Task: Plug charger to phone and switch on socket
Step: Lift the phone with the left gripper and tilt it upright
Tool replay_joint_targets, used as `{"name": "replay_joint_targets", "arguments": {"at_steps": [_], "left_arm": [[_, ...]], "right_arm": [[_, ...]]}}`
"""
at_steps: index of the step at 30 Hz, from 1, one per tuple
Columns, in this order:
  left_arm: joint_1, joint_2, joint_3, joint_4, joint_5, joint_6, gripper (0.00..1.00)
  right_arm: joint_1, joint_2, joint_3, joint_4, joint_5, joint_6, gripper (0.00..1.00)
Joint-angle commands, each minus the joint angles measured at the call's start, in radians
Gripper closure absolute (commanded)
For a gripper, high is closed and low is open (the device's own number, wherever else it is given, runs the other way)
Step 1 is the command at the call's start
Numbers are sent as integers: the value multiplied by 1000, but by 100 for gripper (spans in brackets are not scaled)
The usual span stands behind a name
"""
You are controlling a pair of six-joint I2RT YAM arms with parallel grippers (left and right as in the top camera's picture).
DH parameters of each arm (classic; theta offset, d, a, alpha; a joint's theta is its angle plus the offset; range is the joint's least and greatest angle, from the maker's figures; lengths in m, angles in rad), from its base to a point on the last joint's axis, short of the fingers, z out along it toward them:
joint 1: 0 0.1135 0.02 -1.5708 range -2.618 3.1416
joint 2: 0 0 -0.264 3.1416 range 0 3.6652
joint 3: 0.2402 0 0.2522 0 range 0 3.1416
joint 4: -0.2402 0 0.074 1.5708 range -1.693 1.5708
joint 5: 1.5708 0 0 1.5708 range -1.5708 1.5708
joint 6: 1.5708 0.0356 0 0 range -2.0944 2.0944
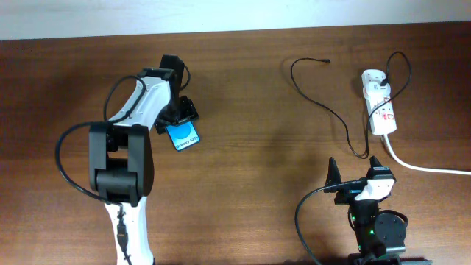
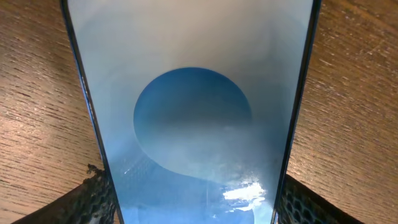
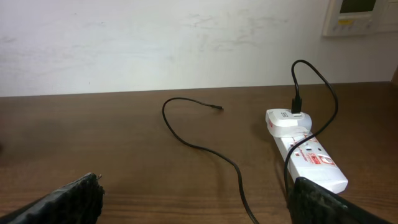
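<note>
1. A dark brown, wood-grain tabletop (image 1: 243, 147) fills almost the whole overhead view, with a soft sheen and a slightly lighter patch near the middle.
2. In the left wrist view the same wood appears close up along both sides of the frame. Its fine dark grain lines run at a slant.
3. In the right wrist view an off-white wall (image 3: 124, 43) rises behind the tabletop's far edge, marked with faint scuffs and smudges.
4. A beige wall panel (image 3: 360, 15) with a darker window sits high on that wall at the right. The frame's top edge cuts it off.
5. From overhead, a pale strip (image 1: 221, 15) runs along the top of the frame and meets the tabletop's far edge.
</note>
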Motion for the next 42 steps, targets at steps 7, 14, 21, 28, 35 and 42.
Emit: {"name": "replay_joint_targets", "arguments": {"at_steps": [7,14,21,28,35,42], "left_arm": [[6,79,106,-179,124,24,38],[6,79,249,-303,216,84,39],[6,79,252,-478,362,111,43],[-18,79,253,-557,392,117,44],[-109,79,254,-573,393,122,44],[-110,79,359,-672,516,202,44]], "right_arm": [[6,-6,-6,-5,-5,-4,2],[6,-6,-6,-5,-5,-4,2],[6,-6,-6,-5,-6,-4,2],[6,-6,-6,-5,-6,-4,1],[6,-6,-6,-5,-5,-4,1],[6,-6,-6,-5,-5,-4,1]]}}
